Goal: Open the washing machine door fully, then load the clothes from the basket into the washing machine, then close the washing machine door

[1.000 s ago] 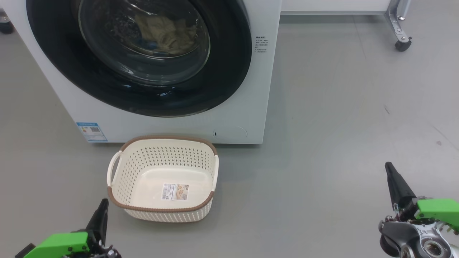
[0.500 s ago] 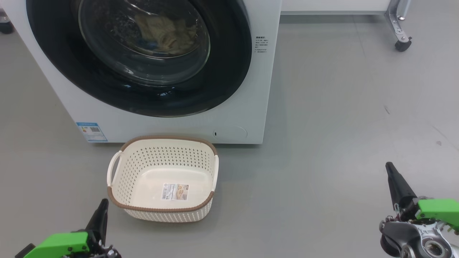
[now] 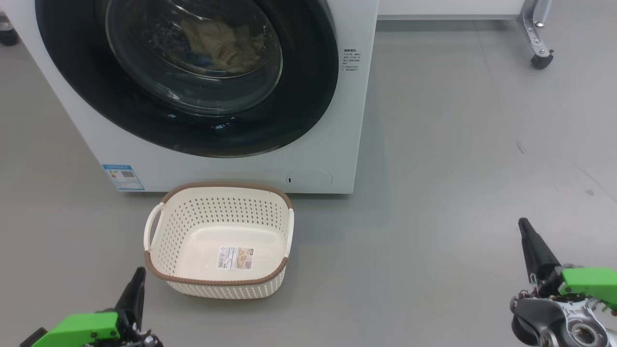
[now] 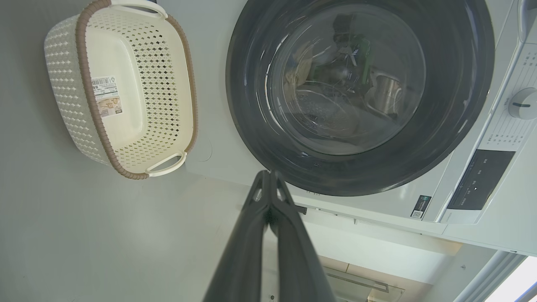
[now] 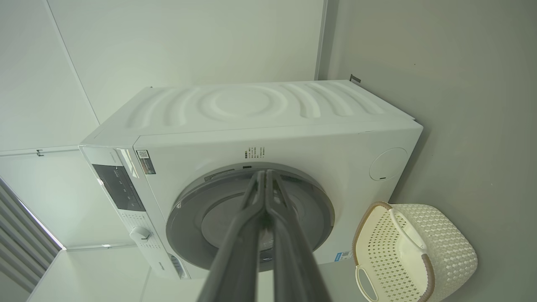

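Head view, washing machine (image 3: 347,120): you see its white front close ahead, with open floor (image 3: 458,168) to its right.
Washing machine door (image 3: 299,96): shut flush against the front, so closing looks done.
Basket (image 3: 217,283): empty, just before the machine's lower edge.
Clothes (image 3: 221,43): in the drum, behind the glass.
Left gripper (image 3: 139,277), right gripper (image 3: 525,231): jaws pressed together, holding nothing, low and well apart.
Left to do: nothing, as I judge it.

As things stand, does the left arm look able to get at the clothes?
Probably not. The clothes lie inside, behind the shut washing machine door, which bars the way; the left end effector sits shut, low beside the basket.
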